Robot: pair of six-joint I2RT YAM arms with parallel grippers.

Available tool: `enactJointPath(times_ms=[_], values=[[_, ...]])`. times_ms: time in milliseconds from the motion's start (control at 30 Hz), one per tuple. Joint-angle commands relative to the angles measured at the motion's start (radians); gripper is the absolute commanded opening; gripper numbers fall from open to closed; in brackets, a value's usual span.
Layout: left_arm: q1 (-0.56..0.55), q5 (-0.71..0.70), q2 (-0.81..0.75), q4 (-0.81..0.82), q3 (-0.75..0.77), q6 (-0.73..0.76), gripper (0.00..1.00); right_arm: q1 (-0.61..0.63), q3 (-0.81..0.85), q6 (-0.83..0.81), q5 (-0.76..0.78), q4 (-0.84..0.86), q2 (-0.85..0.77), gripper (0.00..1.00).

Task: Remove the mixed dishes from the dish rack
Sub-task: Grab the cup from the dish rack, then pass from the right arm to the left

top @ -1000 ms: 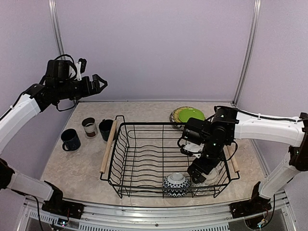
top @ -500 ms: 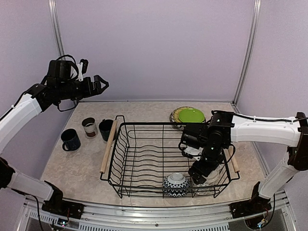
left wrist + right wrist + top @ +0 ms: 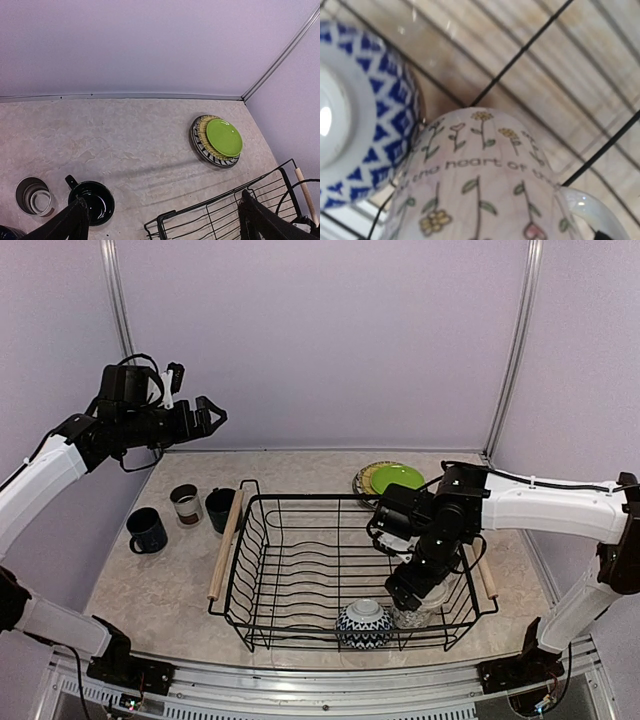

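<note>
The black wire dish rack stands mid-table. In it, near the front right, an upturned blue-white patterned bowl sits beside a white flower-patterned cup. My right gripper reaches down into the rack and is shut on that cup. In the right wrist view the cup fills the frame next to the bowl, and my own fingers are hidden. My left gripper is open and empty, high above the table's far left. Its fingers frame the table below.
A lime-green plate lies on the stacked woven and striped plates behind the rack's right end, also in the left wrist view. Left of the rack stand a dark blue mug, a plain metal cup and a dark teal mug. Walls close the back and sides.
My right gripper has shifted a little and closed on the flowered cup. The left arm has barely moved.
</note>
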Motion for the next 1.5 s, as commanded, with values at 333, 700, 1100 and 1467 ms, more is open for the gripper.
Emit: enactJointPath(times_ms=[333, 700, 1100, 1467], values=[[-0.007, 0.019, 0.004, 0.001, 0.002, 0.0, 0.99, -0.057, 0.02, 0.055, 0.075, 0.275, -0.174, 0.0], [-0.009, 0.066, 0.007, 0.008, 0.002, -0.004, 0.99, -0.174, -0.182, 0.152, -0.054, 0.709, -0.422, 0.0], [-0.045, 0.409, 0.026, 0.093, -0.008, -0.019, 0.99, -0.222, -0.4, 0.312, -0.225, 1.242, -0.498, 0.0], [-0.154, 0.833, 0.121, 0.277, -0.036, -0.163, 0.97, -0.225, -0.397, 0.321, -0.263, 1.554, -0.39, 0.0]])
